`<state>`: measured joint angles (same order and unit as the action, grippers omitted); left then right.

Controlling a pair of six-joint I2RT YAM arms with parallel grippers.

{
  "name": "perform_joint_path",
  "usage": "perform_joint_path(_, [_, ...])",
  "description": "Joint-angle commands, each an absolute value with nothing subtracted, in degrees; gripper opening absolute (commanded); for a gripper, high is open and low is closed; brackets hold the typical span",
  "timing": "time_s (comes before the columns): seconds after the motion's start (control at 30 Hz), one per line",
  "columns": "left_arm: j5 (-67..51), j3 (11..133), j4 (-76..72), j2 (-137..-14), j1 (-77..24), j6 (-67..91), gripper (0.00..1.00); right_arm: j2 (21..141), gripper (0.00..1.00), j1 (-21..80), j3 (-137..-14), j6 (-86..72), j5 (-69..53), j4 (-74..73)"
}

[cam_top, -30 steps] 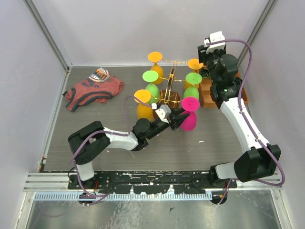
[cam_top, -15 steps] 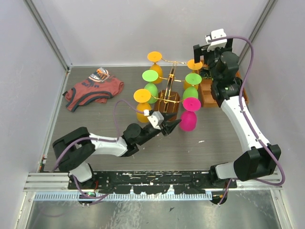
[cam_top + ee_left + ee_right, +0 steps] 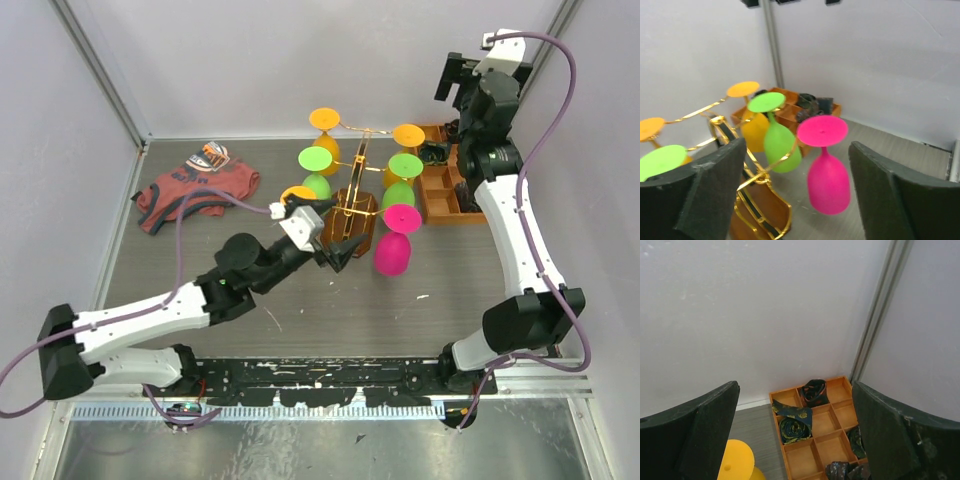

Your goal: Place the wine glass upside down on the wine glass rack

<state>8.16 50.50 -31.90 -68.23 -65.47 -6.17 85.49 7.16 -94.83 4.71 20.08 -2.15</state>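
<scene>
Jaws apart and empty, the left gripper (image 3: 340, 252) is raised well above the table, arm outstretched, beside the pink wine glass (image 3: 392, 255) hanging upside down on the wine glass rack (image 3: 350, 205); the right gripper (image 3: 452, 82), likewise spread, is raised high above the tray (image 3: 440, 197).

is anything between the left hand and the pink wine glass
Nothing visible. The left hand is open and the pink wine glass shows clear in the gap between its fingers. The green glass and the wine glass rack sit off to the side of it, not in front.
</scene>
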Motion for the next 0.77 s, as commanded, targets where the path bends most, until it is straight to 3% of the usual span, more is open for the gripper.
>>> perform_joint_path(0.0, [15.8, 55.3, -18.2, -64.1, -64.8, -11.7, 0.97, 86.3, 1.0, 7.3, -98.3, -0.8, 28.0, -6.2])
perform_joint_path(0.3, [27.9, 71.0, -1.5, -63.0, -52.3, -5.9, 0.98, 87.2, 1.0, 8.0, -100.5, 0.0, 33.6, -6.9])
perform_joint_path(0.53, [22.3, 76.0, 6.2, -62.2, -36.7, 1.3, 0.98, 86.4, 1.0, 8.3, -99.1, 0.0, 33.7, -5.5])
perform_joint_path(0.73, [20.6, 76.0, 8.9, -61.8, -35.1, 1.3, 0.98, 86.2, 1.0, 8.4, -98.7, 0.8, 33.4, -5.0])
